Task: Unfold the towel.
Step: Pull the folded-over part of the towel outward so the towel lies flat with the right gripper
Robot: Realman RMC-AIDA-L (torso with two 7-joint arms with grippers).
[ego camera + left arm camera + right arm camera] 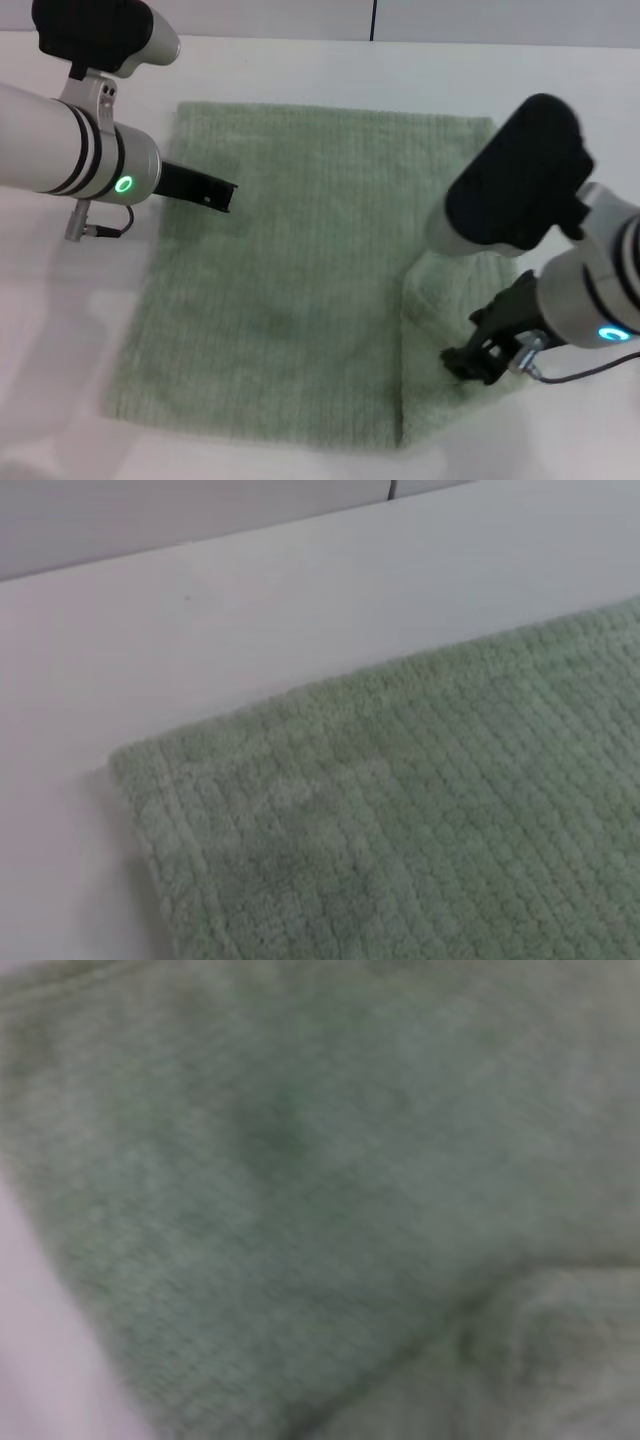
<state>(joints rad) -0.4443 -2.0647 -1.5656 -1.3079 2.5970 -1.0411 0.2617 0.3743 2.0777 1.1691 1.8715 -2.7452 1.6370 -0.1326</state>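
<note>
The pale sage-green ribbed terry towel (290, 290) lies spread across most of the white worktop (300, 65), but its right-hand portion is doubled over in a narrower flap running toward the near edge. The right end effector (470, 360) is down on that flap near its near corner, but the fingertips are half buried, so I can't tell for certain whether it is clenched or open. The left end effector (215, 193) sits low over the towel's far left edge; whether it is clenched or released, I cannot tell.

The risk now: if the right grip catches both layers, pulling outward will drag the whole towel instead of opening the flap. With nothing pinning the left side firmly, the cloth could slide and bunch.
</note>
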